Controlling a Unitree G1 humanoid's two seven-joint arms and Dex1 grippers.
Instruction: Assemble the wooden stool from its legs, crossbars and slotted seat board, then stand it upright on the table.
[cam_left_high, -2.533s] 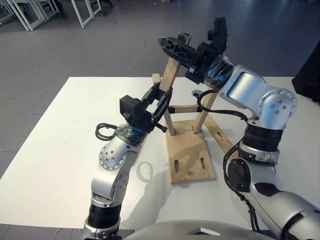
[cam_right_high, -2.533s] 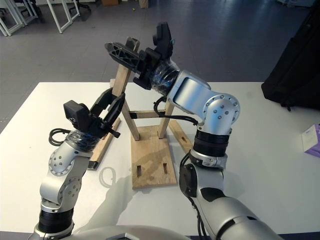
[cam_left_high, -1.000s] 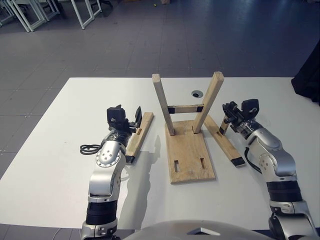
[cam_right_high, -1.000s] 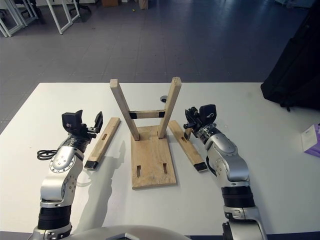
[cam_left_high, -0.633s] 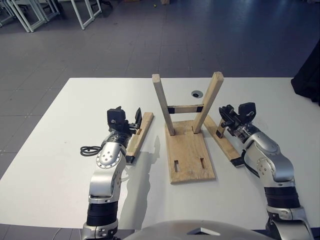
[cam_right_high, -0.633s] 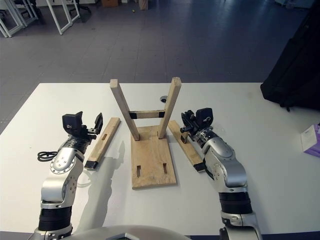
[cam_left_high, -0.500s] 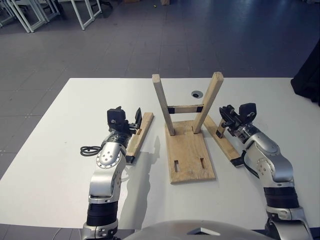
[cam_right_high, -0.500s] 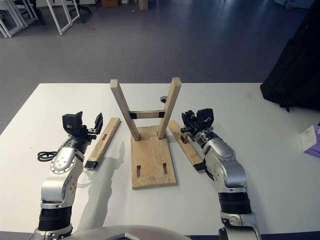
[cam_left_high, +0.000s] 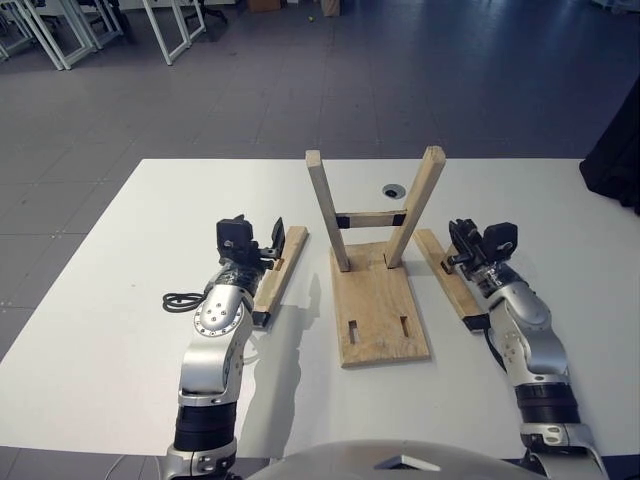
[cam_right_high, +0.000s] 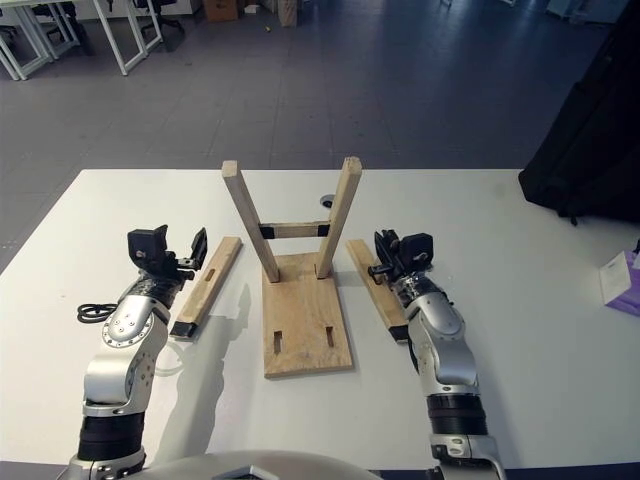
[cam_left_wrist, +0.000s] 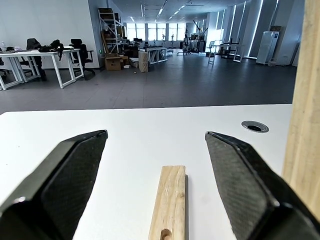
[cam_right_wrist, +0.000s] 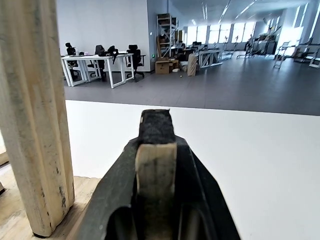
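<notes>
Your left tool (cam_left_high: 268, 243): spread wide, left loose leg (cam_left_high: 281, 264) below, touching neither pad | your right tool (cam_right_high: 384, 256): pinching short crossbar | seat board (cam_left_high: 380, 310): flat between them, 2 legs standing in it.

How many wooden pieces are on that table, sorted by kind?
Seat board: 1
Standing legs, set in the board: 2
Loose legs, lying flat beside the board: 2
Crossbars, one joining the standing legs, one in my right tool: 2
Total: 7
</notes>
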